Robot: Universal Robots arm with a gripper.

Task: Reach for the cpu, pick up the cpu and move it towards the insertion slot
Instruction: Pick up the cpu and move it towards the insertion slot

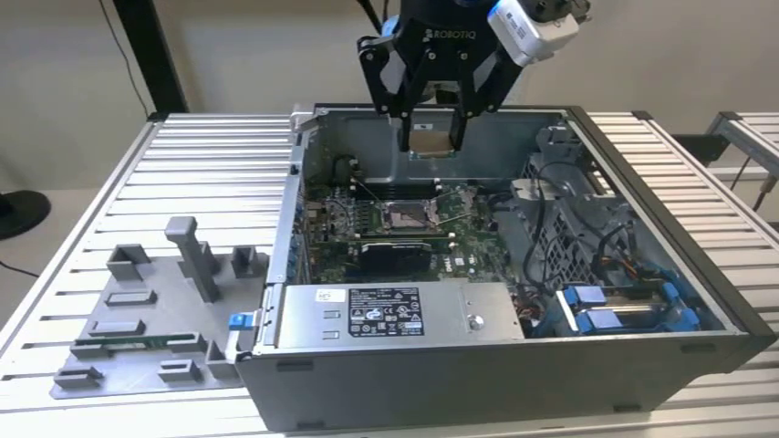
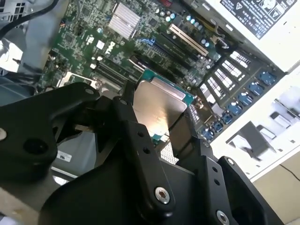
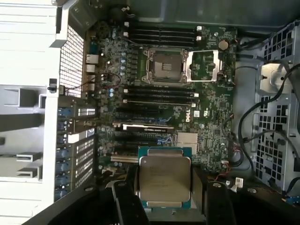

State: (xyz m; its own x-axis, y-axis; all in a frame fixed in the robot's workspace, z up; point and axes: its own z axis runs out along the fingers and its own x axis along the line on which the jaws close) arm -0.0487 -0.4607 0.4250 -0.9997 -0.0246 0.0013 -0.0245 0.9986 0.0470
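My gripper [image 1: 435, 137] hangs above the open computer case, shut on the cpu [image 1: 433, 140], a flat square chip with a silvery top. In both wrist views the cpu [image 3: 164, 180] [image 2: 157, 108] sits pinched between the black fingers [image 3: 123, 199], held level over the green motherboard [image 3: 211, 117]. The insertion slot [image 1: 403, 215] [image 3: 164, 65], a square socket with a shiny metal frame and grey pin field, lies open on the board below and ahead of the chip. The cpu is well above the board, apart from the socket.
The grey case wall [image 1: 633, 365] rings the board. A metal box with a white label [image 1: 387, 313] sits at the case's near side. Cables and blue drive bays [image 1: 621, 306] fill the exterior view's right. A grey fixture tray [image 1: 159, 319] lies on the slatted table at the exterior view's left.
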